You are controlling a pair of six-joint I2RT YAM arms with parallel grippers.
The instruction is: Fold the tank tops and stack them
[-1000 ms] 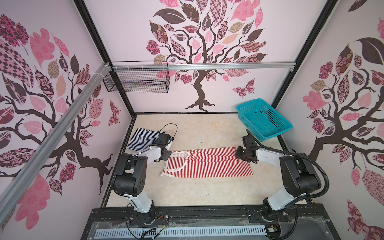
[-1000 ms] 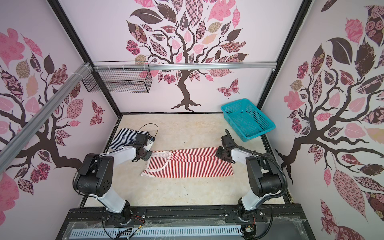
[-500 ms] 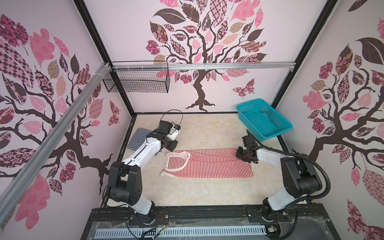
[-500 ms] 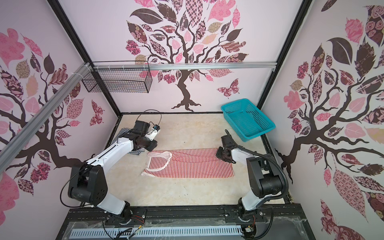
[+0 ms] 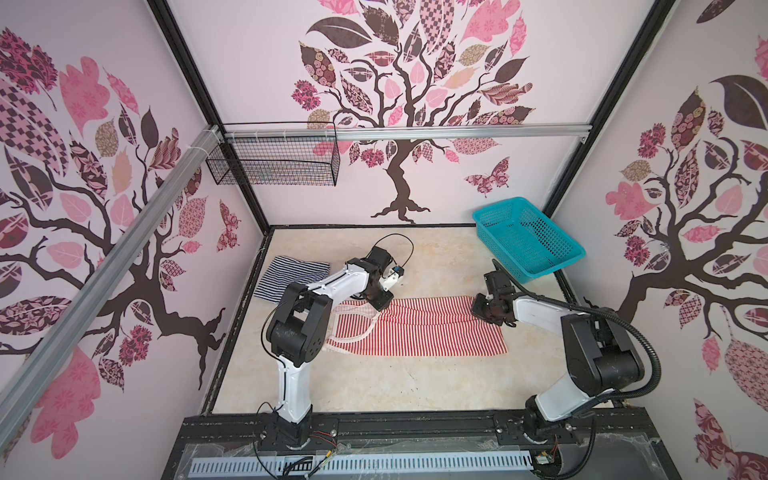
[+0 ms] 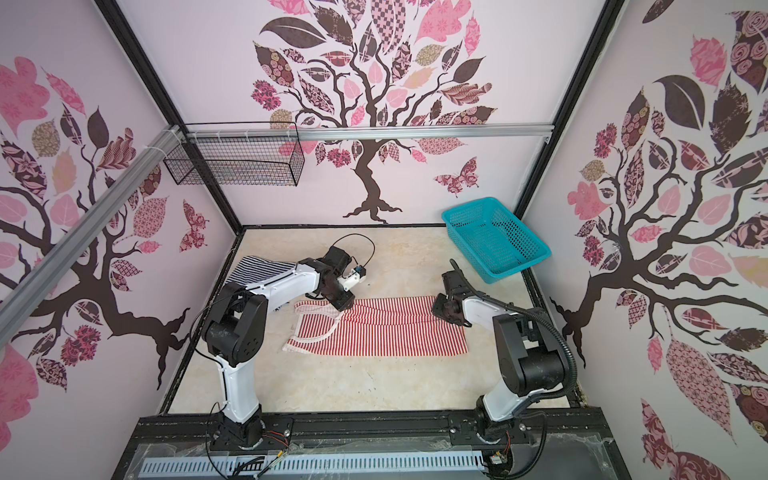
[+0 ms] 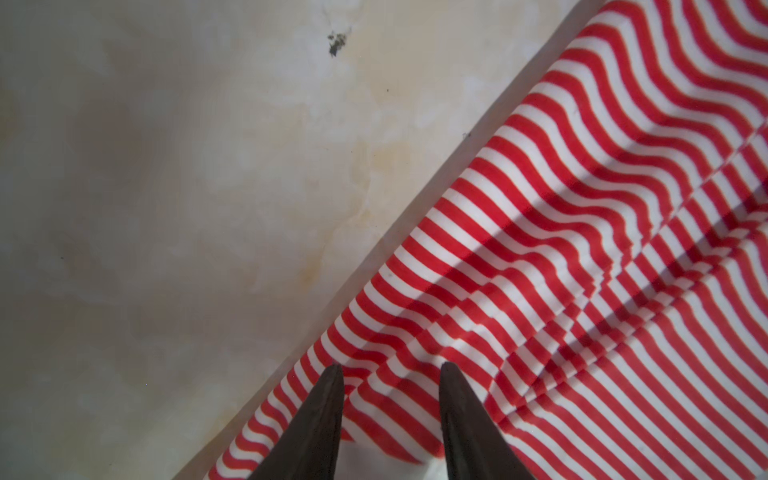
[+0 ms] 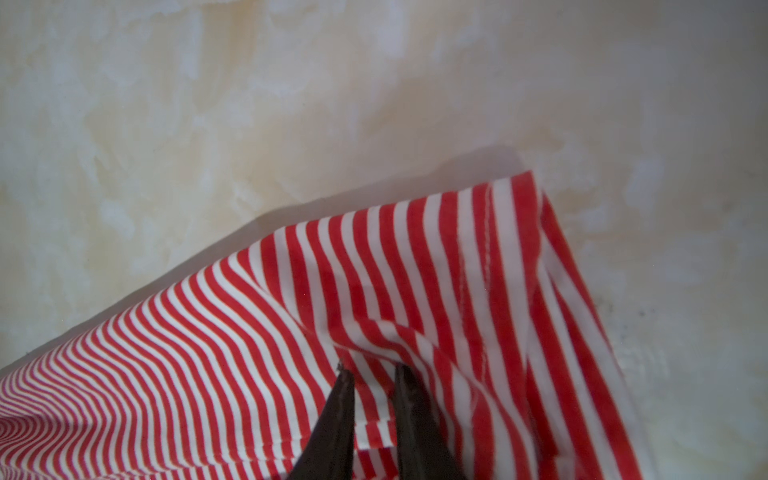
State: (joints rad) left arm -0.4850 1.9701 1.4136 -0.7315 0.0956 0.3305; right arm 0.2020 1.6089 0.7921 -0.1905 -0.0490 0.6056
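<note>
While both arms reach inward, the beige marbled table carries all the items. The red-and-white striped cloth tank top lies spread across the middle of the table. Its pale-edged neck and armholes point toward the left arm, and its hem points toward the right arm. Shallow wrinkles run along its length.

The teal plastic mesh basket stands at the far right corner, well apart from both garments. The navy-and-white striped cloth tank top lies folded into a compact rectangle at the far left. In both top views the left arm partly hides it.

The left tool is positioned at the far edge of the red-and-white top, just beside the straps. Its fingers stand apart, with their tips over the cloth just inside that edge.

The right tool is positioned at the far hem corner. Its fingers stand a narrow gap apart, and striped cloth puckers around the tips. Whether the cloth is clamped cannot be told.
</note>
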